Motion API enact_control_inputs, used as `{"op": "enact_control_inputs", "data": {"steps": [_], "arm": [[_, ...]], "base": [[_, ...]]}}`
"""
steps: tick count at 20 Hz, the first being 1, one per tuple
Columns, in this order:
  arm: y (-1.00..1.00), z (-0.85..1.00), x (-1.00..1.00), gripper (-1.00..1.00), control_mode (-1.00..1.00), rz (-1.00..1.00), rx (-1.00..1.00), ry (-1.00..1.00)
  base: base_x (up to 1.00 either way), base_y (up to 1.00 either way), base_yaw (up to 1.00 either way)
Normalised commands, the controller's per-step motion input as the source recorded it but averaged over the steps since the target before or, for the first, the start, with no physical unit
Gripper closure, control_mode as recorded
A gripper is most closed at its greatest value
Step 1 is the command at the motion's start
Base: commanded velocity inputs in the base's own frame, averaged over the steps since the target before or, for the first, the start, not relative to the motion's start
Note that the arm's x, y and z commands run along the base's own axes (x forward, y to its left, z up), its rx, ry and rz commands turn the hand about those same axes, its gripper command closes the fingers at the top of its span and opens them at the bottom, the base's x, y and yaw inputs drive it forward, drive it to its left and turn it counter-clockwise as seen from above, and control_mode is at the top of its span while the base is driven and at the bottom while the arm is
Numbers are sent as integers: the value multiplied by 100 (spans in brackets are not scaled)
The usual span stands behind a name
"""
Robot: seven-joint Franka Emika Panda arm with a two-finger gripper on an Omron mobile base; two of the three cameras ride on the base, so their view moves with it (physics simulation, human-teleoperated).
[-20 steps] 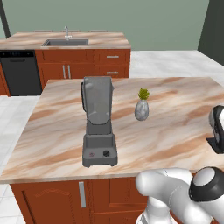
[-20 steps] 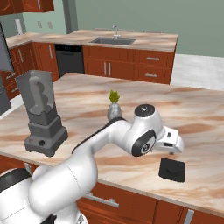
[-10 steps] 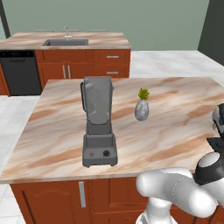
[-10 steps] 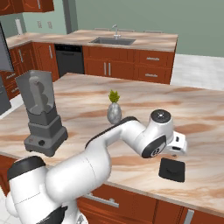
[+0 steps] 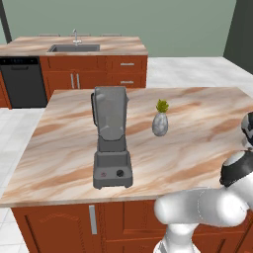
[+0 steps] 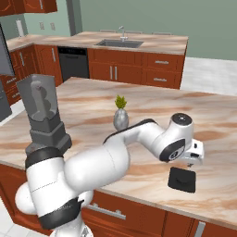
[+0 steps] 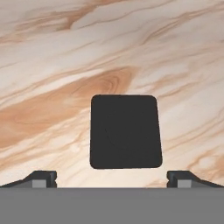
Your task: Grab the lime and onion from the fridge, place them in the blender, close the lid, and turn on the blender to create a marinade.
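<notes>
The dark grey blender (image 5: 111, 138) stands on the marble island, its smoky jar uncovered on top; it is at the left in the right base view (image 6: 44, 115). The black squarish lid (image 6: 182, 179) lies flat on the counter near the island's front right edge. My gripper (image 6: 190, 162) hangs just above and behind the lid. In the hand view the lid (image 7: 125, 131) sits centred between the wide-apart fingertips, and the gripper (image 7: 111, 179) is open with nothing in it. The lime and onion are out of view.
A small grey vase with green leaves (image 5: 159, 121) stands mid-island, right of the blender. Behind the island runs a counter with a sink (image 5: 74, 48) and a black dishwasher (image 5: 22, 81). The island's front edge (image 6: 152, 201) is close to the lid.
The arm has shifted slightly to the right and down, bringing the hand from close by to just over the lid. Blender, vase and lid have stayed put.
</notes>
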Motion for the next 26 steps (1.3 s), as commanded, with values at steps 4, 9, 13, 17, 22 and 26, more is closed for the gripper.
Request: {"op": "enact_control_inputs", "data": {"steps": [4,9,13,17,22,26], "arm": [[-1,-31,12,-100,-100,0,0,12],[-10,-40,10,-100,-100,1,1,4],[-27,-38,7,-100,-100,3,6,0],[-30,-27,8,-100,-100,1,10,0],[-22,-15,9,-100,-100,0,8,0],[-4,-6,9,-100,-100,0,3,2]], "base": [[0,0,0],[0,0,0],[0,0,0],[0,0,0],[0,0,0],[0,0,0]]}}
